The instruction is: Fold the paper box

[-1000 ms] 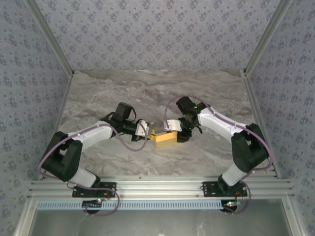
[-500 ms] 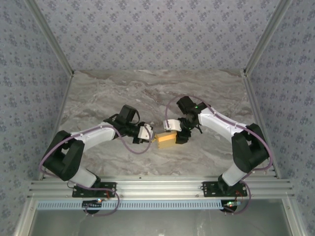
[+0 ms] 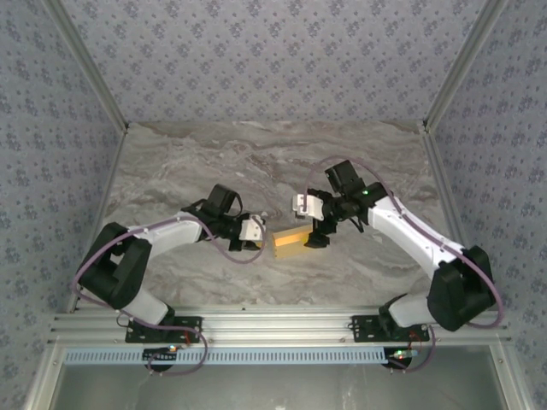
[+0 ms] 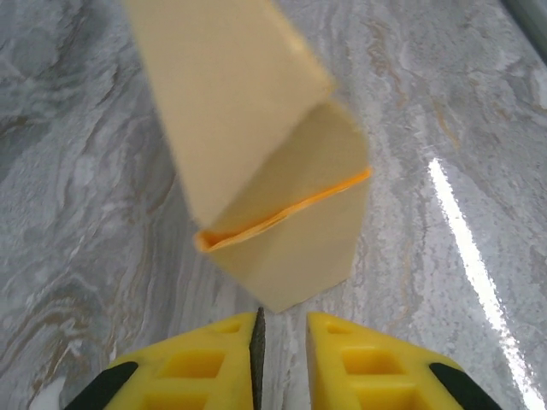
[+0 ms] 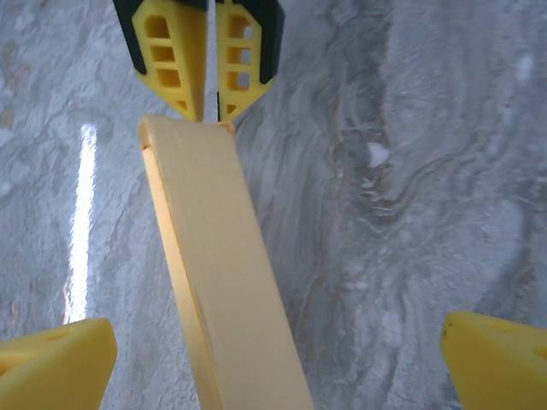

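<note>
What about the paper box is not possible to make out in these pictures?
Left wrist view: the upper part of the paper box is blurred and cut off by the top edge.
Right wrist view: its near end is cut off by the bottom edge.
Top view: too small to tell whether the left gripper touches the box.

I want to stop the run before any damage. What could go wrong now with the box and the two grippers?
1. The right gripper is open, its fingers wide of the box, so it gives no hold. The left gripper is slightly open at the box's end; whether it pinches card is unclear, so the box may slip.
2. The orange seam gapes, so the fold may spring open.
</note>
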